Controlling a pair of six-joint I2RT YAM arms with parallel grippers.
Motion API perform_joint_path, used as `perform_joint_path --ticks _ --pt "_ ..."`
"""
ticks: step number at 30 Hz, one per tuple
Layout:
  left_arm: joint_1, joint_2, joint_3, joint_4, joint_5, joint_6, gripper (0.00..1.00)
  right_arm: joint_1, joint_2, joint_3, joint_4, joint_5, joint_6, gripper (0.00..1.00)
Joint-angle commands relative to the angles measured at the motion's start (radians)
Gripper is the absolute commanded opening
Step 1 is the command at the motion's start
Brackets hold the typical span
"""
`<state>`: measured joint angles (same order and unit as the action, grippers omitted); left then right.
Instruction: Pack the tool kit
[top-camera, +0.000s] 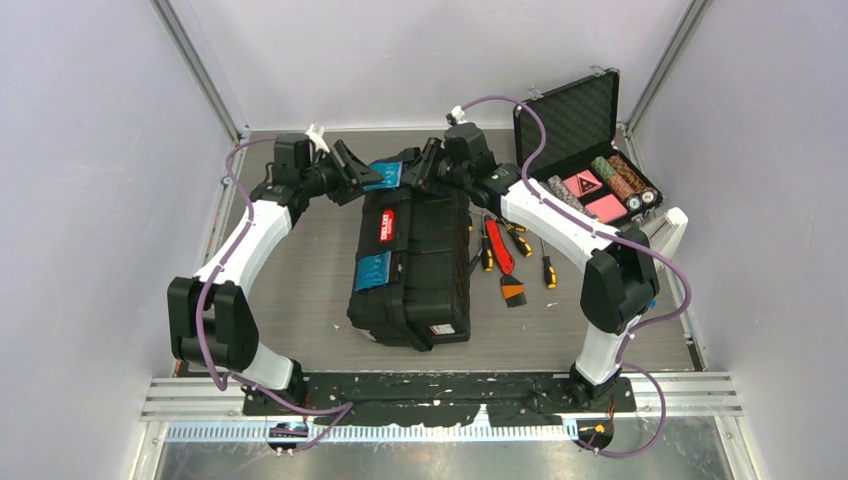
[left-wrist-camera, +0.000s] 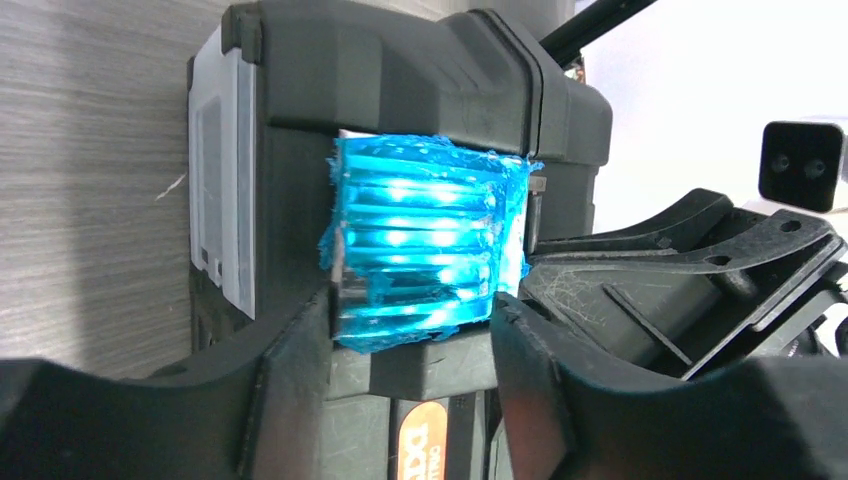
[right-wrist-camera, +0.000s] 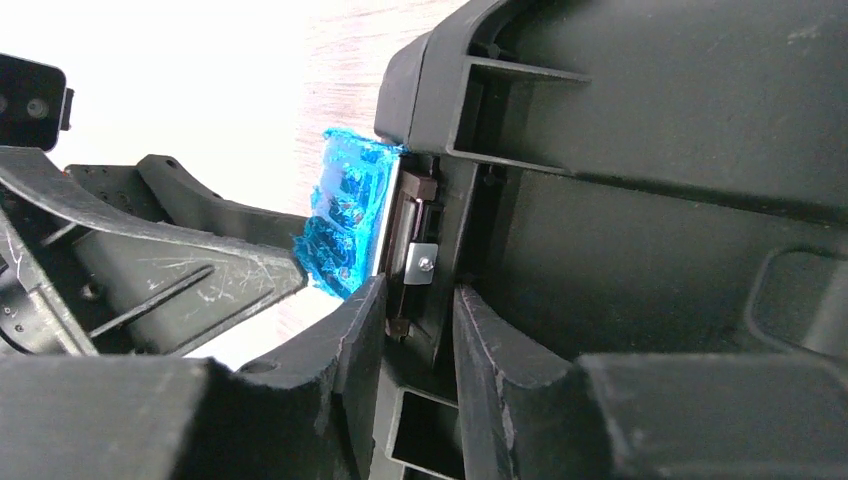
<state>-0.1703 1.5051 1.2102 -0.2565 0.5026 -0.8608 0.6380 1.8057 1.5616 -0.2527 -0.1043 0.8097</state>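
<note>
The black toolbox (top-camera: 415, 265) lies in the middle of the table with its red label (top-camera: 388, 224) facing up and two blue latches on its left side. My left gripper (top-camera: 362, 172) reaches the far blue latch (top-camera: 386, 175). In the left wrist view its jaws (left-wrist-camera: 412, 320) close on the two sides of that latch's (left-wrist-camera: 425, 245) lower end. From the right, my right gripper (top-camera: 422, 166) meets the same far end of the box. In its wrist view it (right-wrist-camera: 420, 300) pinches the box's black rim (right-wrist-camera: 432, 250) beside the latch hinge.
A red utility knife, yellow-and-black screwdrivers (top-camera: 548, 268) and other small tools lie on the table right of the toolbox. An open foam-lined case of poker chips (top-camera: 600, 185) stands at the back right. Grey walls close in the table on three sides.
</note>
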Motion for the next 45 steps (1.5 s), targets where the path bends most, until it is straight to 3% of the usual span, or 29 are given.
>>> perform_joint_path --ticks 1,12,15,18,26,34,40,45 --pt "-0.013 -0.037 0.019 0.183 0.076 -0.053 0.50 -0.003 0.042 -0.093 -0.061 0.031 -0.094 0.41" --pt "-0.060 -0.033 0.049 0.252 0.100 -0.097 0.30 -0.004 -0.070 -0.248 0.238 -0.069 -0.081 0.69" --pt "-0.078 -0.028 0.056 0.280 0.106 -0.099 0.28 -0.012 -0.107 -0.291 0.316 -0.069 -0.056 0.73" --pt "-0.098 -0.027 0.076 0.288 0.106 -0.097 0.32 -0.019 -0.130 -0.370 0.449 -0.080 -0.026 0.78" --pt "-0.144 -0.011 0.141 0.281 0.108 -0.078 0.44 -0.022 -0.159 -0.462 0.615 -0.110 0.008 0.86" --pt "-0.144 -0.007 0.220 0.036 -0.030 0.102 0.68 -0.021 -0.143 -0.454 0.601 -0.130 0.001 0.86" --pt "-0.143 0.008 0.272 -0.086 -0.115 0.167 0.69 -0.020 -0.136 -0.443 0.595 -0.157 -0.014 0.87" --pt "-0.143 0.023 0.256 -0.081 -0.090 0.171 0.60 -0.017 -0.148 -0.430 0.563 -0.162 -0.060 0.87"
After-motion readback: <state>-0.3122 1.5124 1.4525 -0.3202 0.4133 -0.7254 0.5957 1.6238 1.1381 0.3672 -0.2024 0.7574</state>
